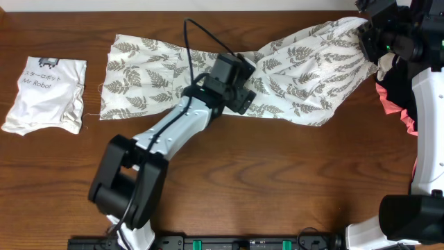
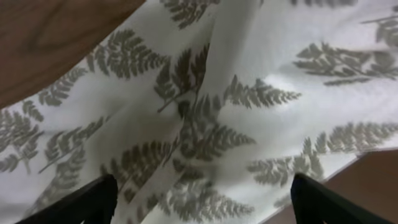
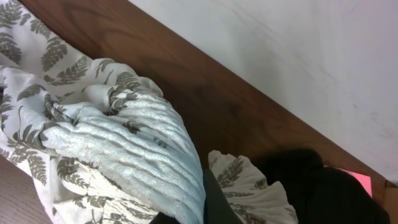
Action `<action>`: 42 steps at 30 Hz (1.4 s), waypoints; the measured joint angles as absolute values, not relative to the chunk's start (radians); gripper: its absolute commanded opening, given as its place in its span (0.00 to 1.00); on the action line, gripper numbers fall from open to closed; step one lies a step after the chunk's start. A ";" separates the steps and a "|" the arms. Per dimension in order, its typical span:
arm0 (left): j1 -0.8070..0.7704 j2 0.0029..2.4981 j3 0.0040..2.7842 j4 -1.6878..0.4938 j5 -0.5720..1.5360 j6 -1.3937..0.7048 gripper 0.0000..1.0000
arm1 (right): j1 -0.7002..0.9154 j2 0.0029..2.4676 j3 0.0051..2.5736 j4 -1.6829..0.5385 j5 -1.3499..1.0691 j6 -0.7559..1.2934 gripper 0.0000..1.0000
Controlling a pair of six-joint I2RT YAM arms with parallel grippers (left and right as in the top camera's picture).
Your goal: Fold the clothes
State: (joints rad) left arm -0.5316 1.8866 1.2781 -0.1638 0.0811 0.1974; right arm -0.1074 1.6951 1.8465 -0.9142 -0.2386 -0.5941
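The clothes (image 1: 152, 66), a long white garment with grey fern leaves, lie stretched across the table from the left to the far right corner. My left gripper (image 1: 244, 89) hovers over the bunched middle, open. In the left wrist view its dark fingertips (image 2: 93, 199) stand wide apart over the fern fabric (image 2: 205, 118), with nothing between them. My right gripper (image 1: 371, 38) is shut on the garment's right end. In the right wrist view the gathered, ribbed edge of the clothes (image 3: 137, 155) is pinched at the right gripper (image 3: 210, 210).
A plain white "Mr Robot" shirt (image 1: 48, 94) lies folded at the far left. Black and pink garments (image 1: 399, 104) are piled at the right edge beside the right arm, and the black garment (image 3: 311, 186) also shows in the right wrist view. Bare wood table (image 1: 291, 173) lies in front.
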 measured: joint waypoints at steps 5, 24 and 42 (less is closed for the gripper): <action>-0.548 1.931 1.277 -0.086 -0.001 0.178 0.89 | -0.107 1.695 1.847 -0.914 -0.239 -0.594 0.01; -0.486 2.041 1.276 0.023 -0.324 0.227 0.89 | -0.108 1.695 1.847 -0.916 -0.239 -0.594 0.01; -0.309 2.041 1.276 -0.055 -0.374 0.267 0.89 | -0.107 1.695 1.847 -0.920 -0.243 -0.594 0.01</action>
State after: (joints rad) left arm -0.3088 2.0411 1.2758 -0.0551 -0.3737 0.2668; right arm -0.1074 1.6951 1.8465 -0.9199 -0.2432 -0.5941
